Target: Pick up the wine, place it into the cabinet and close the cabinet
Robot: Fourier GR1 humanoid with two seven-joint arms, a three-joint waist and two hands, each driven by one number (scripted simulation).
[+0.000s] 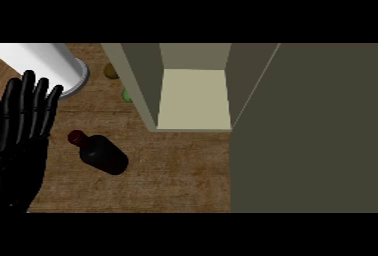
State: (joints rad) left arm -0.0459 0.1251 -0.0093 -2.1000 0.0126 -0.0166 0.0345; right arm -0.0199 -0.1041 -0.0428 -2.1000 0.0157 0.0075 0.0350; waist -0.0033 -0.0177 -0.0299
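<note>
The wine bottle [101, 152] is dark with a dark red cap and stands on the wooden counter [177, 170], left of centre. Behind it and to the right the cabinet [193, 100] stands open, showing a pale bare shelf. Its olive door [310, 130] swings out and fills the view's right side. My left hand [26, 125] shows at the left edge, open with fingers straight and pointing up, resting a short way left of the bottle and apart from it. My right hand shows nowhere.
A white cylinder [52, 65] with a grey rim lies at the back left. A brown object [111, 71] and a green one [126, 95] peek out beside the cabinet's left wall.
</note>
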